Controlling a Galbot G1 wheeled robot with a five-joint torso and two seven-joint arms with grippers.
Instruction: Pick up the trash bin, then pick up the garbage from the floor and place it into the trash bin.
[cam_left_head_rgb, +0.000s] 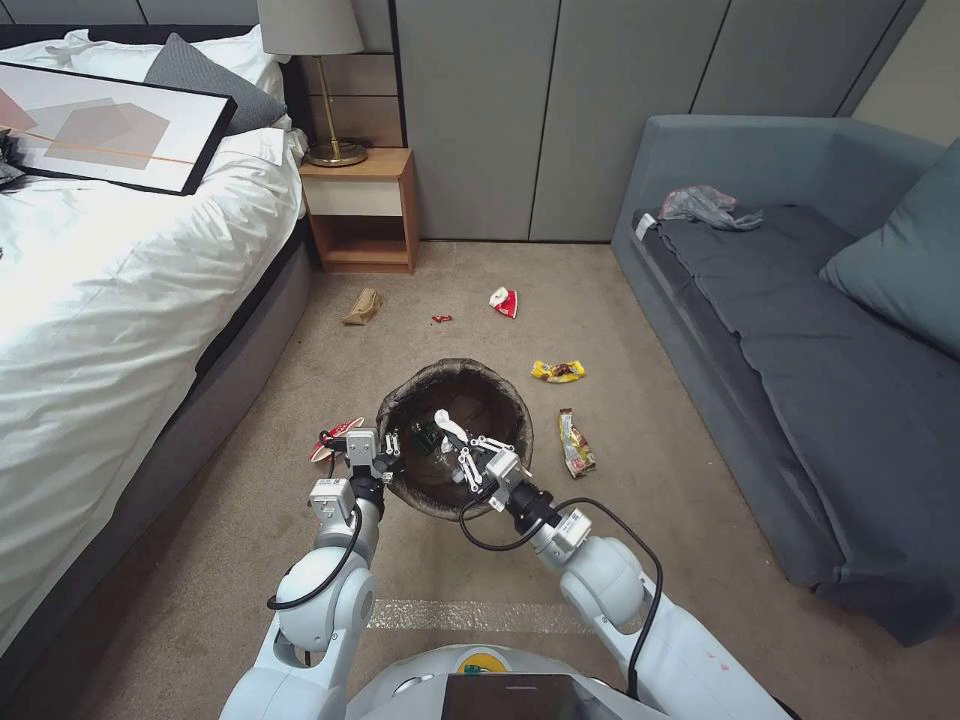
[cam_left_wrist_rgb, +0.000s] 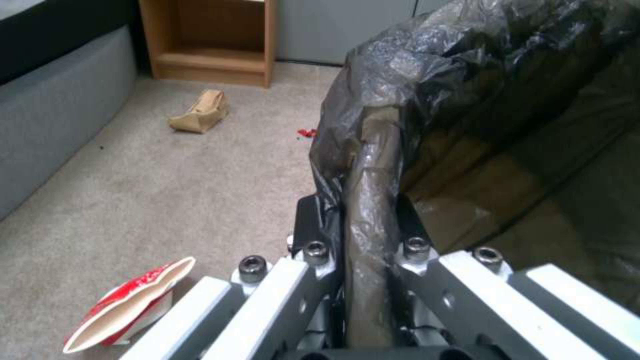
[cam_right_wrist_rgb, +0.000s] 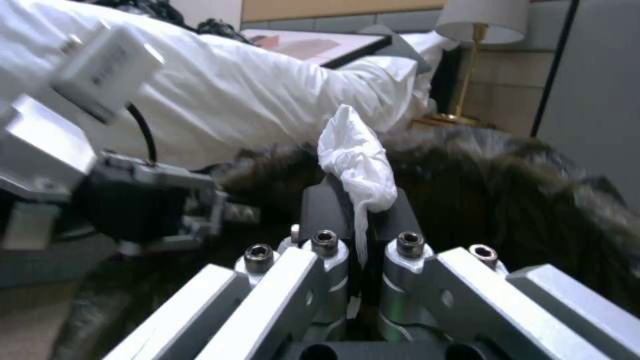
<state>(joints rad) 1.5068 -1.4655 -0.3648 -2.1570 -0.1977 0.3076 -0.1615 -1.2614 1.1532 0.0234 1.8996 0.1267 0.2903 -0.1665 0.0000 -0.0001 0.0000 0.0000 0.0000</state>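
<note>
A beige carpeted floor (cam_left_head_rgb: 650, 480) was seen between a white bed (cam_left_head_rgb: 110, 290) and a grey sofa (cam_left_head_rgb: 800, 330), with a wooden nightstand (cam_left_head_rgb: 362, 205) against the wall. The trash bin (cam_left_head_rgb: 500, 385), lined with a dark bag, was held up over the floor in front of the robot. Its left rim was clenched by the left tool (cam_left_wrist_rgb: 360, 225). A crumpled white tissue (cam_right_wrist_rgb: 357, 160) was gripped by the right tool (cam_right_wrist_rgb: 360, 200) above the bin's opening. Snack wrappers (cam_left_head_rgb: 575, 442) were scattered on the floor beside the bin, and a brown paper bag (cam_left_wrist_rgb: 200, 111) lay near the nightstand.
</note>
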